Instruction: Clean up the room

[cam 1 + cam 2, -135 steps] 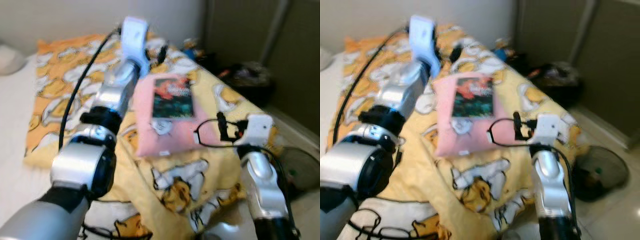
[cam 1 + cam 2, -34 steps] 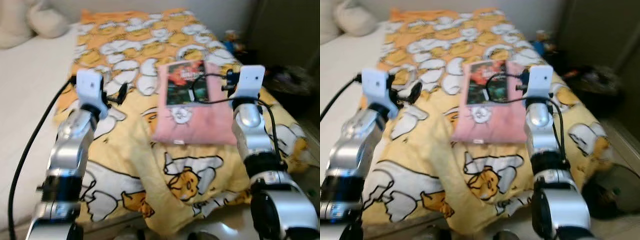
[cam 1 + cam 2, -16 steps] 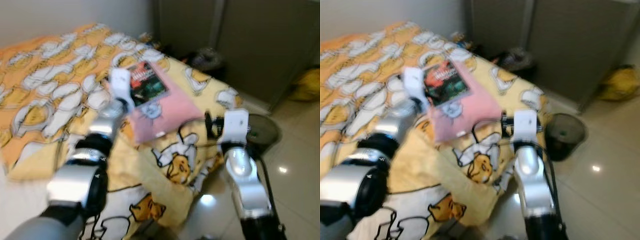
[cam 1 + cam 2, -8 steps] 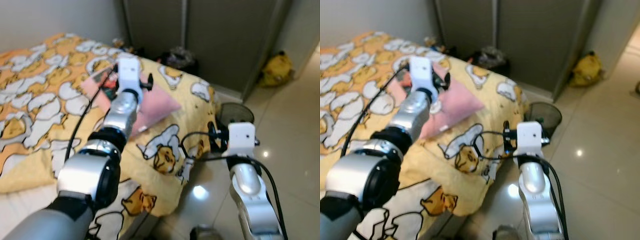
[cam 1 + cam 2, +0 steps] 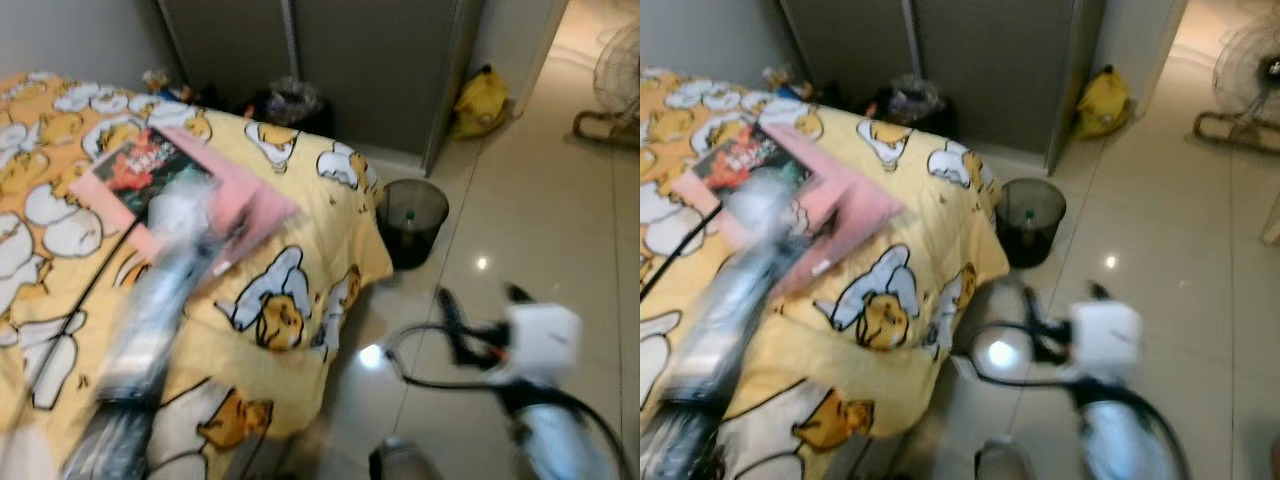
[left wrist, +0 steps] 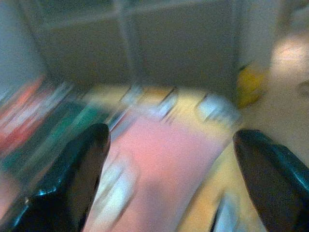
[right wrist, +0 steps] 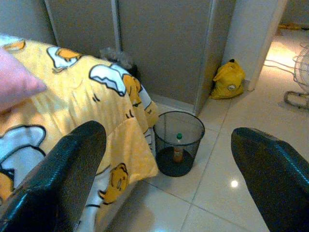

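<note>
Right gripper (image 7: 166,145) wide open, empty, aimed at bin (image 7: 179,143) beside bed (image 5: 300,290); left gripper (image 6: 169,159) open over pillow (image 6: 164,169).

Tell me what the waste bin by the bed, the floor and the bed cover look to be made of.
Waste bin: likely black wire mesh, since a bottle shows through its wall.
Floor: glossy pale tile, probably ceramic; it mirrors a light spot and shows thin joint lines.
Bed cover: soft matte woven fabric, printed yellow with cartoon figures; it folds and drapes over the bed edge.
</note>
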